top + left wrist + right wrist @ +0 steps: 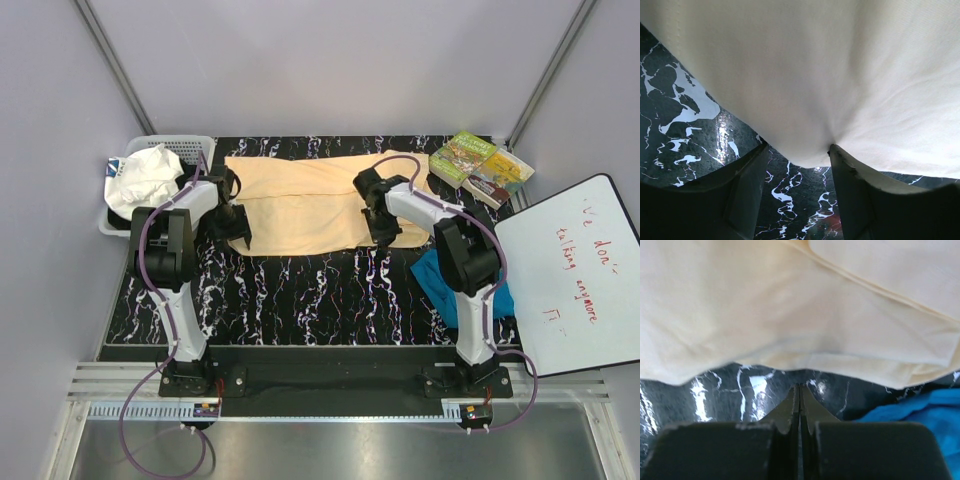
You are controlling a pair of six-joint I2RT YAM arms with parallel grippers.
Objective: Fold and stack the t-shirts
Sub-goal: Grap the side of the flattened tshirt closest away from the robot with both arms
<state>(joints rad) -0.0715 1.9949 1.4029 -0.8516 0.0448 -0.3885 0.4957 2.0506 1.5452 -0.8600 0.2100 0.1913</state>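
Note:
The pale peach-yellow t-shirt (310, 205) lies folded into a long band across the back of the black marbled table (320, 290). My left gripper (238, 222) is at the shirt's left end. In the left wrist view its jaws (799, 150) stand part open, with the shirt's edge (840, 75) drooping onto the fingertips (840, 155). My right gripper (380, 228) is at the shirt's near edge, right of the middle. Its jaws (799, 387) are shut and empty, just short of the cloth (790, 315). The teal-blue t-shirt (448, 285) lies crumpled by the right arm, and also shows in the right wrist view (925, 410).
A white basket (195, 145) with white cloth in it stands at the back left. Books (480, 165) lie at the back right. A whiteboard (575, 270) with red writing leans at the right edge.

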